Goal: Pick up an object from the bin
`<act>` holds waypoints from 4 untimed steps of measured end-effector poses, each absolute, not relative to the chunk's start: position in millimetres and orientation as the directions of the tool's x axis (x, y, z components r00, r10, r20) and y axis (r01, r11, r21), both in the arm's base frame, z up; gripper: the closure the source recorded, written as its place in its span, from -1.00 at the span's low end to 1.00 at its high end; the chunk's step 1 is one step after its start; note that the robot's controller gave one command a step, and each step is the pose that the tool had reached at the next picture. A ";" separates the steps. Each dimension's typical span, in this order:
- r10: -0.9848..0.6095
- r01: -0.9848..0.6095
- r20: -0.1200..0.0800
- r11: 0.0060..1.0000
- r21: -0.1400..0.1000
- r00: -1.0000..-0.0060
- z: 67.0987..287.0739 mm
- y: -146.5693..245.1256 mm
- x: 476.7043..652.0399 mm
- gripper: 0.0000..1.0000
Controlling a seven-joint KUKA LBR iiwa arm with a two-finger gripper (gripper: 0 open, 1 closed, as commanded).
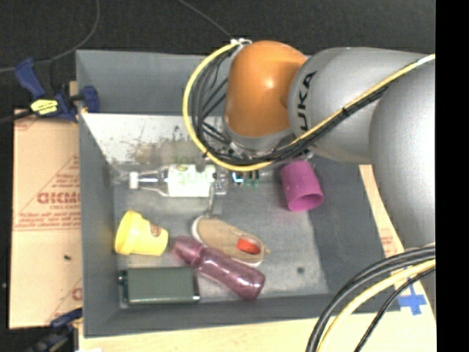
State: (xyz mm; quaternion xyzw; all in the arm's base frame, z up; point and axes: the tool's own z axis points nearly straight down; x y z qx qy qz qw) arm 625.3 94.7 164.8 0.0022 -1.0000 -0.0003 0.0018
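I see the gripper (218, 191) low over the right end of the clear bottle (172, 180), which lies toward the bin's (308, 259) back, but I cannot tell whether it is spread or pressed together.

We see the bin (330, 248) as matt grey metal, its floor dull and scuffed, with rough speckling on the wall at eleven o'clock. The clear bottle (176, 180) at ten o'clock looks like glossy see-through plastic with a paper-like label. At eight o'clock the yellow cup (139, 235) is smooth plastic with a soft sheen. The purple bottle (223, 271) at six o'clock is glossy plastic. The dark flat box (160, 286) at seven o'clock looks matt. The pink cup (300, 185) at two o'clock is smooth and matt. The arm's orange cover (260, 86) at twelve o'clock looks matt.
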 end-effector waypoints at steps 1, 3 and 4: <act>-0.001 -0.001 -0.004 1.000 0.001 -1.000 170.2 94.2 626.7 -1.00; 0.101 0.101 -0.008 0.995 0.004 -0.995 71.9 88.0 654.3 -1.00; 0.112 0.111 -0.017 0.994 0.010 -0.994 71.0 84.5 652.9 -1.00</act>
